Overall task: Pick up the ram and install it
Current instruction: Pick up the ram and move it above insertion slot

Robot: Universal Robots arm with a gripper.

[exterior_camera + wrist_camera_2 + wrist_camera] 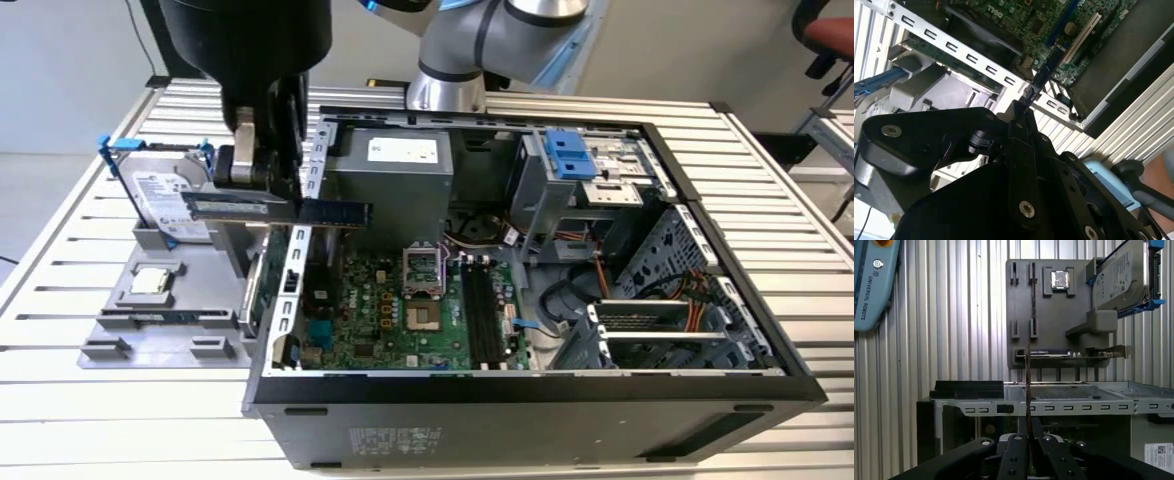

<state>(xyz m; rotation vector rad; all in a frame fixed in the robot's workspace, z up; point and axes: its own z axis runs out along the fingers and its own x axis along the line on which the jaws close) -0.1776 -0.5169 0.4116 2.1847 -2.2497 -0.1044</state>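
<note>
The ram [327, 211], a long narrow dark stick, hangs level in the air above the open computer case's wall on the exterior view's left. My gripper [262, 196] is shut near the middle of it. In both wrist views the ram [1051, 60] [1028, 375] shows edge-on, reaching out from between the black fingers [1015, 125] [1017, 442]. The motherboard [387, 310] lies below inside the case, with its black memory slots [481, 312] toward the exterior view's right of the stick.
The case [534, 395] lies open on a slatted white table [134, 420]. A grey fixture [160, 320] beside it carries a silver hard drive in a blue frame [167, 200] and a small chip [150, 281]. A light blue pendant [871, 285] lies on the slats.
</note>
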